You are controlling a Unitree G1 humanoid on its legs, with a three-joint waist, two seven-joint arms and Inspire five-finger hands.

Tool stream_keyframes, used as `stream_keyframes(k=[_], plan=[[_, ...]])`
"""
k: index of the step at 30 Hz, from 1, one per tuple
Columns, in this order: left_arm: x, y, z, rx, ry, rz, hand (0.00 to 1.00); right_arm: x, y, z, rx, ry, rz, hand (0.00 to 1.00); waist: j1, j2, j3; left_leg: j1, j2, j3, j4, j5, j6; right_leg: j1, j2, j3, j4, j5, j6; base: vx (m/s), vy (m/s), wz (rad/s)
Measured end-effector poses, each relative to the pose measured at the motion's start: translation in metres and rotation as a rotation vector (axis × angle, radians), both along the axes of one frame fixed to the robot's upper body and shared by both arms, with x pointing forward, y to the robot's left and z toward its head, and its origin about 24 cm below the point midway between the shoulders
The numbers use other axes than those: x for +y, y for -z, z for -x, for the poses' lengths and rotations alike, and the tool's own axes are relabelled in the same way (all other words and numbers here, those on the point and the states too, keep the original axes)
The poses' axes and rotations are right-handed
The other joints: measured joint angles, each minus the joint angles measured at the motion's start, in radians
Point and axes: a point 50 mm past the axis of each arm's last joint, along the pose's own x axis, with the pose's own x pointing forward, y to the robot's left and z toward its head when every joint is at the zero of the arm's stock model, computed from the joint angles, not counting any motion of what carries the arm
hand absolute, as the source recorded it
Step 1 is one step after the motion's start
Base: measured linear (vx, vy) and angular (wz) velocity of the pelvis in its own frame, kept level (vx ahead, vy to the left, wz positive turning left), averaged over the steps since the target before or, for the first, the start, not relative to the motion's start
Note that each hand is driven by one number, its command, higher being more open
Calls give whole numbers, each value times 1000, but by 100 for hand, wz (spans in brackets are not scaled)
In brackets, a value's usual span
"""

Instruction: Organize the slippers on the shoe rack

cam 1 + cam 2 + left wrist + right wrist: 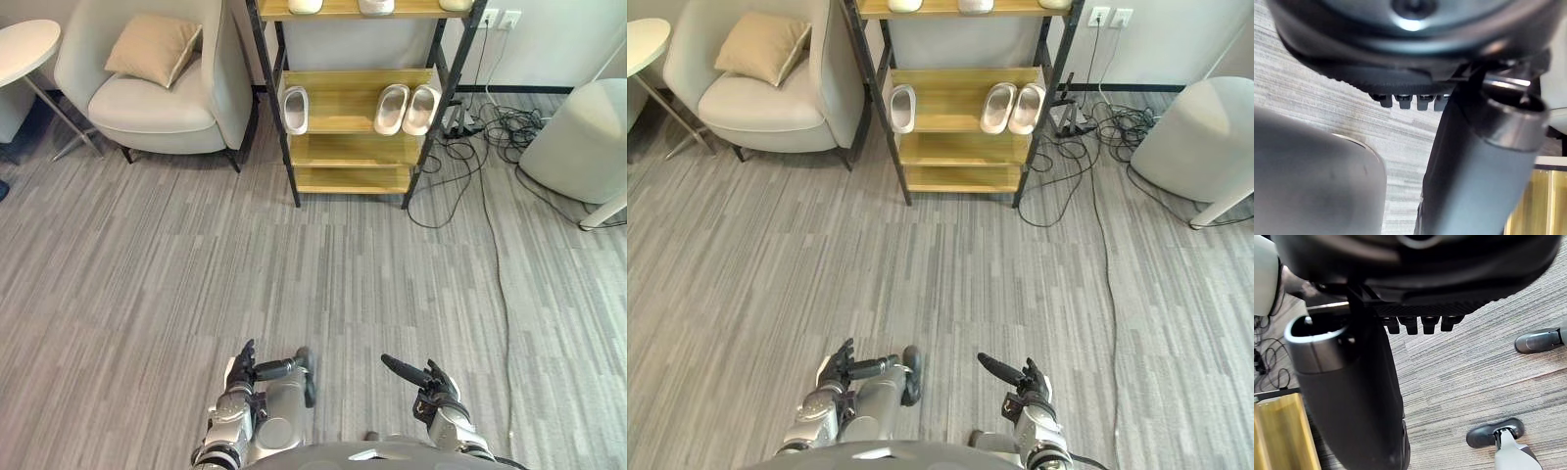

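1. Grey striped carpet floor (196, 264); the shoe rack (343, 98), wooden shelves in a dark frame, stands at its far side against the wall.
2. Single slipper (295, 110): rack's middle shelf, left end, lying along the shelf's depth. It has no mate beside it, so it is judged the unsorted item.
3. Pair of slippers (407, 109): same shelf, right end, side by side and touching. Judged already arranged.
4. Upper slippers (305, 5): rack's top shelf, partly cut off.
5. Left robot hand (240, 377): well short of the rack, held well above the carpet, fingers loosely extended, holding nothing.
6. Right robot hand (436, 384): equally far from the rack, relaxed and empty. Both are probably kept close in because nothing is carried yet.
7. Armchair (157, 108) with cushion (152, 47): left of the rack.
8. Cables (490, 127): just right of the rack, a snag risk on approach.
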Motion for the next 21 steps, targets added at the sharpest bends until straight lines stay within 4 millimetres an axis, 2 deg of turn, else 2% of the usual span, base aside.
stream_keyframes(k=[1, 2, 3, 4, 5, 6, 7, 8, 9, 10, 11, 12, 13, 14, 15, 16, 17, 18, 19, 20, 21], plan=[[2, 0, 0, 0, -7, -1, 100, 1, 1, 1, 5, 1, -4, 100, 5, -8, -4, 6, -2, 11, 16, -16, 8, -11, -13, 13, 41, -4, 5, 470, 161, -26], [3, 2, 3, 19, -13, -2, 100, 3, 3, 7, 16, 4, -10, 100, 12, -15, -6, 75, -3, 36, 33, -79, 25, -59, -31, 55, 255, -7, 27, 549, 199, -37], [3, 3, 5, 31, -7, -2, 100, 4, 3, 7, 16, 2, -13, 100, 11, -18, -7, 106, -7, 44, 23, -97, 29, -96, -43, 64, 366, 0, 61, 458, 167, -41], [4, 4, 7, 44, 2, -8, 100, 5, 3, 7, 13, 1, -17, 100, 7, -23, -10, 140, -13, 51, 14, -114, 35, -143, -56, 70, 495, 23, 110, 340, 119, -24], [6, 5, 10, 59, 21, -18, 100, 7, 2, 7, 6, 0, -23, 100, 1, -29, -13, 185, -20, 57, 3, -137, 37, -212, -75, 84, 676, 40, 176, 424, 97, -17], [5, 7, 12, 76, 35, -20, 100, 6, 1, 3, -9, -3, -22, 100, -11, -32, -15, 240, -26, 60, -10, -157, 42, -290, -94, 69, 844, 39, 172, 502, 106, -3], [4, 8, 15, 84, 37, -19, 100, 5, -2, -1, -40, -5, -10, 100, -23, -33, -17, 313, -31, 57, -49, -171, 45, -374, -127, 4, 936, 19, 132, 496, 63, 5], [4, 8, 14, 84, 38, -19, 100, 5, -3, -2, -43, -6, -9, 100, -25, -30, -16, 324, -31, 56, -57, -171, 45, -386, -132, -7, 938, 15, 124, 422, 5, 12], [4, 8, 15, 89, 37, -19, 100, 4, -5, -6, -62, -10, -2, 100, -29, -30, -16, 383, -29, 47, -102, -171, 45, -431, -146, -64, 908, -3, 91, 429, -14, 19], [3, 10, 18, 98, 38, -15, 100, 3, -5, -7, -68, -13, 3, 100, -35, -27, -16, 439, -16, 35, -141, -171, 45, -455, -145, -116, 808, -22, 61, 439, -60, 28], [3, 10, 19, 104, 39, -15, 100, 3, -6, -9, -74, -16, 4, 100, -41, -23, -17, 481, -1, 27, -174, -175, 37, -478, -133, -136, 696, -23, 57, 426, -104, 27], [3, 10, 19, 105, 38, -14, 100, 3, -7, -10, -79, -18, 3, 100, -45, -20, -18, 492, 7, 22, -182, -180, 29, -485, -123, -137, 656, -23, 57, 428, -129, 25], [3, 12, 22, 115, 41, -15, 100, 3, -8, -15, -92, -25, 2, 100, -51, -15, -17, 516, 29, 11, -199, -194, 7, -507, -91, -119, 506, -3, 59, 531, -225, 25], [5, 14, 28, 136, 49, -22, 100, 5, -8, -15, -86, -33, -1, 100, -52, -19, -18, 538, 37, 5, -212, -210, -20, -511, -59, -89, 349, 68, 57, 362, -170, 26], [6, 15, 30, 145, 53, -22, 100, 5, -7, -14, -79, -34, -3, 100, -52, -22, -19, 548, 40, -3, -218, -221, -37, -511, -50, -72, 310, 162, 43, 468, -246, 26], [3, 16, 31, 155, 47, -17, 100, -3, -6, -12, -65, -36, 16, 100, -51, 1, -24, 574, 68, -24, -221, -237, -59, -498, -25, -75, 331, 199, 1, 478, -271, 19], [-3, 18, 34, 164, 50, 2, 100, -9, -5, -10, -45, -41, 28, 100, -49, 30, -40, 564, 92, -34, -196, -237, -61, -493, -4, -81, 331, 162, -14, 674, -380, 14], [-6, 18, 34, 164, 47, 12, 100, -12, -5, -9, -38, -38, 35, 100, -50, 42, -41, 557, 102, -41, -173, -237, -61, -488, 4, -87, 333, 149, -18, 577, -316, 14], [-9, 18, 35, 160, 13, 35, 100, -17, -3, -5, -16, -27, 41, 100, -54, 61, -41, 494, 123, -65, -17, -230, -71, -451, 16, -107, 315, 123, -28, 455, -256, 24], [-8, 18, 34, 152, -16, 49, 100, -19, -3, -2, -10, -23, 48, 100, -58, 68, -37, 418, 141, -84, 168, -200, -87, -412, 27, -121, 296, 107, -34, 332, -196, 28], [-8, 18, 34, 147, -34, 56, 100, -20, -3, 0, -7, -21, 51, 100, -58, 72, -34, 373, 152, -94, 273, -166, -88, -385, 34, -128, 284, 98, -41, 307, -198, 25]])
